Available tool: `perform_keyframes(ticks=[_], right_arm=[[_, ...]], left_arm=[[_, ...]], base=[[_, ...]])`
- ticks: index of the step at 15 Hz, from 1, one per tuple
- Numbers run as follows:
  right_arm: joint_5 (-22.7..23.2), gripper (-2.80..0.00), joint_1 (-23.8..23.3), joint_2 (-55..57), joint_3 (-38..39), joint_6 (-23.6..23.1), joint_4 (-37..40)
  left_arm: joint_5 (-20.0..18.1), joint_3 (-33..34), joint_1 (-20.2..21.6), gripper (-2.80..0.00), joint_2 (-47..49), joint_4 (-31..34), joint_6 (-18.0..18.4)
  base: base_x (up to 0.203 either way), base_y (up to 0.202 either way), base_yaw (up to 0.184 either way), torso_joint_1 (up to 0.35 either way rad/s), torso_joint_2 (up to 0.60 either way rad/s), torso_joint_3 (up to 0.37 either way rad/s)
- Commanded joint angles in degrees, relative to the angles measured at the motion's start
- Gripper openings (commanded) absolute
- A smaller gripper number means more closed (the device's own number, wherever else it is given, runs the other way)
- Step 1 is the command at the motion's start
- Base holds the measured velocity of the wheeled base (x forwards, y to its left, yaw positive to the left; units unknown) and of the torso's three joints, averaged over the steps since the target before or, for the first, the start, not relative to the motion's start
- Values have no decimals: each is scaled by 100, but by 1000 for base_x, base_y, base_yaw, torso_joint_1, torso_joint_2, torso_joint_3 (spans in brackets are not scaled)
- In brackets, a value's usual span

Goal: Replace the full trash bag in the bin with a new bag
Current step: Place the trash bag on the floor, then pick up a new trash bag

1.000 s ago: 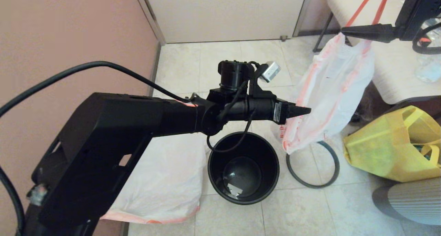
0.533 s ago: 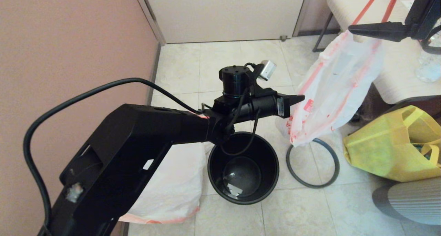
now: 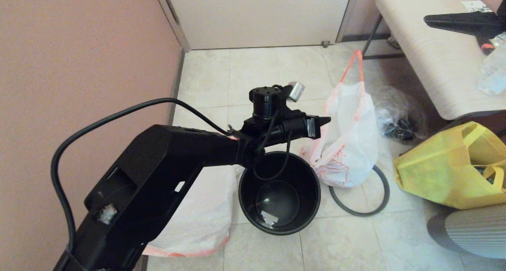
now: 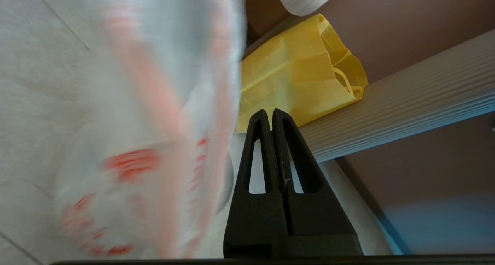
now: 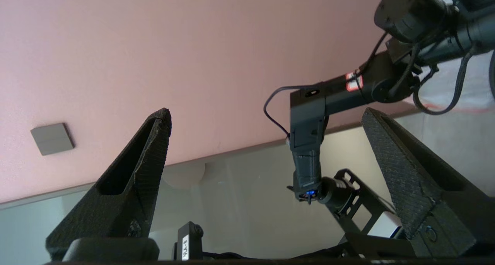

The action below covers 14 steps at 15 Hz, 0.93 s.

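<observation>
Down on the tiled floor (image 3: 253, 65), seen from the head camera, the bin (image 3: 279, 192) stands upright with its glossy black inside bare, and its thin grey ring (image 3: 369, 207) lies flat on the tiles just beside it, on the bench side. A white bag with an orange-red drawstring and red print (image 3: 348, 144) sits partly on that ring, touching the bin's far rim, its drawstring loop sticking up. Another white bag with an orange-red hem (image 3: 201, 215) lies flat between the bin and the pink wall (image 3: 79, 65), partly hidden under the left arm. The left gripper (image 3: 322, 121) hangs above the bin's far rim, pointing at the standing bag, fingers pressed together; whether any plastic is pinched there cannot be told from this view. The right gripper (image 3: 454, 21) is up over the bench (image 3: 427, 57), well apart from both bags. A yellow tote (image 3: 446, 172) rests under the bench's near end, and a clear bag of dark items (image 3: 399, 118) lies beyond the standing bag.

From the left wrist, the left gripper (image 4: 273, 114) shows both fingers shut flat against each other with nothing between them; the printed bag (image 4: 147, 141) is blurred, close alongside.

From the right wrist, the right gripper (image 5: 267, 120) has its fingers (image 5: 154, 141) spread wide and empty, facing the wall and the left arm.
</observation>
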Motion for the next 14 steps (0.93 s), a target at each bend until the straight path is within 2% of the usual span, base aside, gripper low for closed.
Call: perform_keyframes(ticks=[1,3,5,8,10,11,13,14], right_arm=[[25,0,-95,-129,-6,32,24],[-25,0,-257,-228,2,17,45],[-104,0,-470,-372,11,8,249],[-197,0,-523,-592,-12,-69,806],[-430,0,-530,-471,0,-251,1177],[-713,0,-536,-373,1,-566,1526],[-1077,0,-500,-315,32,-1655,2245],[-1499,0,-427,-299,60,-2117,2663]], left_arm=[[-22,1,24,-280,13,-5,-22],[-12,1,17,-280,-110,105,-22],[87,1,17,-280,-414,725,-27],[839,118,69,-280,-898,1176,-99],[1135,629,148,-280,-1535,1516,-222],[1199,1051,196,-280,-1906,1611,-239],[1342,2143,313,-280,-2691,1654,-255],[1565,2772,361,-280,-3051,1663,-258]], base=[[0,0,0,0,0,0],[0,0,0,0,0,0],[0,0,0,0,0,0],[0,0,0,0,0,0],[0,0,0,0,0,0],[0,0,0,0,0,0],[0,0,0,0,0,0],[0,0,0,0,0,0]])
